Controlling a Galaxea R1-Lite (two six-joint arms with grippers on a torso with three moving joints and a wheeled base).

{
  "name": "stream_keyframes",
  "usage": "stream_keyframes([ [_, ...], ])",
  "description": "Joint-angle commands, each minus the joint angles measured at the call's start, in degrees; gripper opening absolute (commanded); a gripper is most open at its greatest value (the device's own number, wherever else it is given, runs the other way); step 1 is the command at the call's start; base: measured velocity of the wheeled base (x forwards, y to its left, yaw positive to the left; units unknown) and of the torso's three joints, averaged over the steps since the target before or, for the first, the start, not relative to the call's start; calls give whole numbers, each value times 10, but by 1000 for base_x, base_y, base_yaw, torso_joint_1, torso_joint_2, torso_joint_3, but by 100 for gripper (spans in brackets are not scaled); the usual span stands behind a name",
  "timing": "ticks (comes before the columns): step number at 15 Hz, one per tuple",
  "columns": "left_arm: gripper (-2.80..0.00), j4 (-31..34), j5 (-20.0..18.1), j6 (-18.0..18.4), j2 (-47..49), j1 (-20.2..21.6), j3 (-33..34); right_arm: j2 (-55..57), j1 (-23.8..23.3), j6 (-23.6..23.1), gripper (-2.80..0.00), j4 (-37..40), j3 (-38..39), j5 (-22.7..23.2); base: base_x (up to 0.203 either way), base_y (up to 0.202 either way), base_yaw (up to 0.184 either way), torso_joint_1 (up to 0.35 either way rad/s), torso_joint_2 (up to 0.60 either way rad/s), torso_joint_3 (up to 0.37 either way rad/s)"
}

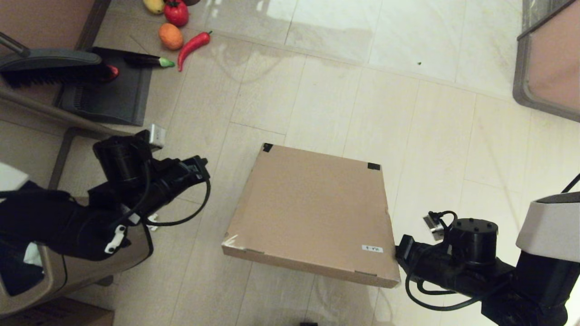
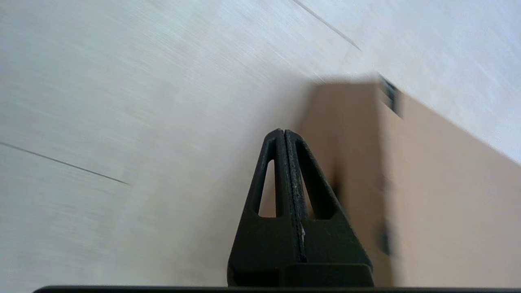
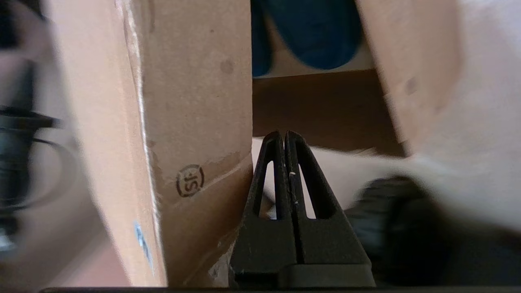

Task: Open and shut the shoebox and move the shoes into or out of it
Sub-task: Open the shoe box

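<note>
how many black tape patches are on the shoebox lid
2 on the shoebox: one tape patch at the lid's far left corner, another at its far right corner. Any elsewhere could be hidden.

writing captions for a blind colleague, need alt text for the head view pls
A brown cardboard shoebox sits on a pale tiled floor, its lid raised slightly at the near edge. The right gripper is at the box's near right corner; the left gripper hangs apart to its left. Toy vegetables and a dustpan lie farther back left.
</note>
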Motion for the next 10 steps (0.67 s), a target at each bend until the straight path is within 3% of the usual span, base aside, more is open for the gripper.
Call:
stream_keyframes([
  [1, -280, -4, 1, -3, -2, 40, -8, -26, 0, 36, -280, -5, 0, 7, 0, 0, 0, 0, 0, 0],
  [6, -280, -4, -3, -5, 3, 54, -1, -99, -1, 183, -280, -5, 0, 11, 0, 0, 0, 0, 0, 0],
  [10, -280, -4, -6, -7, 12, 54, 6, -135, -2, 198, -280, -4, -8, 37, 0, 0, 0, 0, 0, 0],
])
